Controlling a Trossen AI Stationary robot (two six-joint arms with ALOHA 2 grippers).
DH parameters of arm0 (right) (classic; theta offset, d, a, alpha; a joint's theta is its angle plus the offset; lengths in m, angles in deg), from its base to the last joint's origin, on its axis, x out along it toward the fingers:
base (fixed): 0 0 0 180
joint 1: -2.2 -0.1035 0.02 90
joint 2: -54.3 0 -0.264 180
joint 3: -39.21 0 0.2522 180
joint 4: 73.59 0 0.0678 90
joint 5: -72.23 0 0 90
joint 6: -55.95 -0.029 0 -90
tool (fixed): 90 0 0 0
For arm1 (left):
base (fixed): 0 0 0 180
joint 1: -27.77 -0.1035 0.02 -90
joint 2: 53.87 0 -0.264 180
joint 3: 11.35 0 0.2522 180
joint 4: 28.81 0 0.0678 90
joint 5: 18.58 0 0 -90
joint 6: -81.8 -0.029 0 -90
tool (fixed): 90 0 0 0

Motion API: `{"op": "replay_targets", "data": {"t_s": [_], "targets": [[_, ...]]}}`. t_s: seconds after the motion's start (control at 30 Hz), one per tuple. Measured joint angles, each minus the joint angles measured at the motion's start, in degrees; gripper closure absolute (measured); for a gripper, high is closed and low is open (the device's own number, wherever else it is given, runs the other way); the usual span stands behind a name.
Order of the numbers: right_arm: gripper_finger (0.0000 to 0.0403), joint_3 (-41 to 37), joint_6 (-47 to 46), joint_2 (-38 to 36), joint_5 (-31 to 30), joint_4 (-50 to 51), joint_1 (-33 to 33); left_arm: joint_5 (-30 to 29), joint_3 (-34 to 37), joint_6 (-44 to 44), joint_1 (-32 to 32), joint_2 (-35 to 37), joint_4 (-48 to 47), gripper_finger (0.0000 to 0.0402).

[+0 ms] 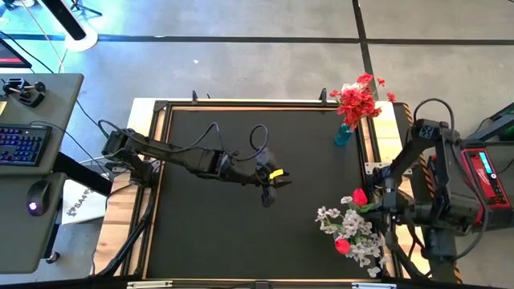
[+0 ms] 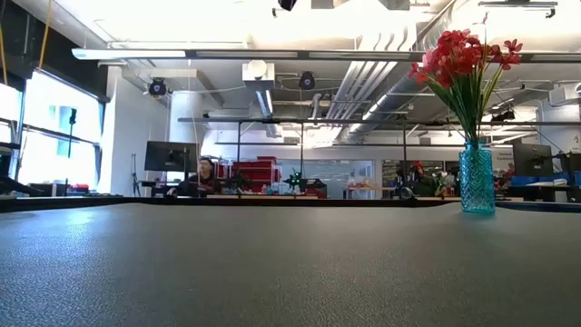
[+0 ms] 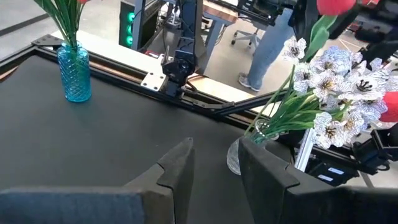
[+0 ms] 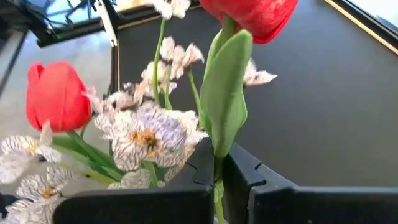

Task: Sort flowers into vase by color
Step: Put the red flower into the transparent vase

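Note:
A blue glass vase (image 1: 344, 135) with red blossom clusters (image 1: 357, 98) stands at the table's far right; the low view shows this vase (image 2: 477, 178) too. At the near right, a clear vase (image 3: 247, 151) holds white flowers (image 1: 353, 233) and a red bud (image 4: 56, 94). My right gripper (image 1: 373, 201) hovers beside that bunch, shut on a red tulip (image 1: 359, 197). My left gripper (image 1: 269, 191) hangs over the table's middle, open with nothing between its fingers (image 3: 179, 167). My right gripper pinches the red tulip's green stem (image 4: 219, 167) between its two fingers, just below the leaf (image 4: 225, 93). The red bud (image 4: 252, 12) stands out beyond the fingertips. The fingers hide the stem's lower end.
A black metal frame (image 1: 241, 106) borders the dark table mat. A person's legs (image 3: 272, 43) and a chair show beyond the table's right side. A desk with a keyboard (image 1: 22, 144) stands left of the table. The mat between the two vases and my left gripper is bare.

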Motion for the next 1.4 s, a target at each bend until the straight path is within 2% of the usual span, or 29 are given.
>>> {"op": "replay_targets", "data": {"t_s": [0.3,0.43,0.77,0.97,1.1,1.4], "targets": [[0.0403,0.1,-3.0,2.1,2.0,0.7,0.0,0.0,0.0,-0.1,0.0,0.0,0.0,0.0287],[0.0403,1.7,-3.2,0.0,-0.6,0.7,0.0,0.0,0.0,-0.1,0.0,0.0,0.0,0.0287],[0.0403,7.7,5.2,-4.7,-4.4,0.6,0.0,1.1,0.0,-0.1,0.1,0.0,0.0,0.0287],[0.0403,7.1,7.1,-4.4,-5.5,0.5,0.2,1.1,0.0,0.0,0.6,0.0,0.0,0.0287],[0.0403,4.4,4.7,-2.9,-3.5,0.1,0.2,1.0,0.0,0.0,0.9,0.0,-0.1,0.0287],[0.0393,1.0,0.5,0.4,5.8,-0.3,0.2,1.0,0.0,-0.1,0.2,0.0,-0.5,0.0287]]}}
